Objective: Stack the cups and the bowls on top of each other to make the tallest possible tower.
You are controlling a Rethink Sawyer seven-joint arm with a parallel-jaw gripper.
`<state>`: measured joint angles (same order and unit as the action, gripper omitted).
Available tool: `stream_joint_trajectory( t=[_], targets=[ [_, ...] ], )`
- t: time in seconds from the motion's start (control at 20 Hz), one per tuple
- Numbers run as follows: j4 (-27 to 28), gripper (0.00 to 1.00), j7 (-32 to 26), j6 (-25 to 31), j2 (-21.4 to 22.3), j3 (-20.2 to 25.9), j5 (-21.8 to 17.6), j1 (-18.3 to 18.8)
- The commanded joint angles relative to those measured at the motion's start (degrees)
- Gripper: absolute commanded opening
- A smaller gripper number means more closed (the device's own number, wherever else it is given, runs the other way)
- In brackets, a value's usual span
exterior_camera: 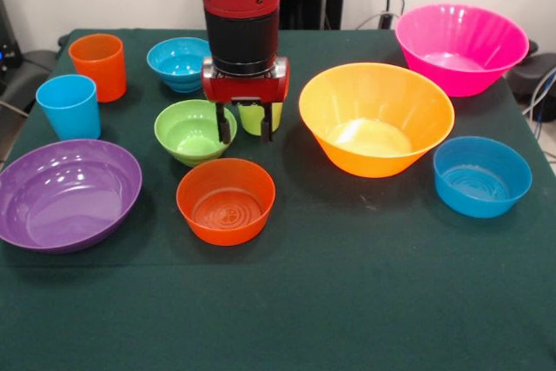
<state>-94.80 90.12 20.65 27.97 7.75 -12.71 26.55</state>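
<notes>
While nothing is stacked yet, the step in hand looks like the first pick: the gripper (243, 123) hangs low over the table (347, 301), jaws open, with the lime cup (254, 119) showing between and just behind the two fingers, beside the green bowl (193, 132). Whether the fingers already straddle its rim I cannot tell. Next, I judge, the jaws must settle around the bowl wall and close without nudging that cup. All other cups and bowls sit apart, single.
</notes>
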Motion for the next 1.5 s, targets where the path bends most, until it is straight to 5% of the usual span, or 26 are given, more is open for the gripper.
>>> stream_joint_trajectory(
  t=[0.05, 0.9, 1.5],
  targets=[
    [0.8, 1.0, 7.1, 5.1, -2.8, -0.3, 1.0, -1.7],
    [2.5, 1.0, 6.8, 9.8, -2.5, -5.4, 0.9, -4.8],
    [2.1, 1.0, 7.0, 5.3, -1.6, -5.9, 1.0, -5.5]
  ],
)
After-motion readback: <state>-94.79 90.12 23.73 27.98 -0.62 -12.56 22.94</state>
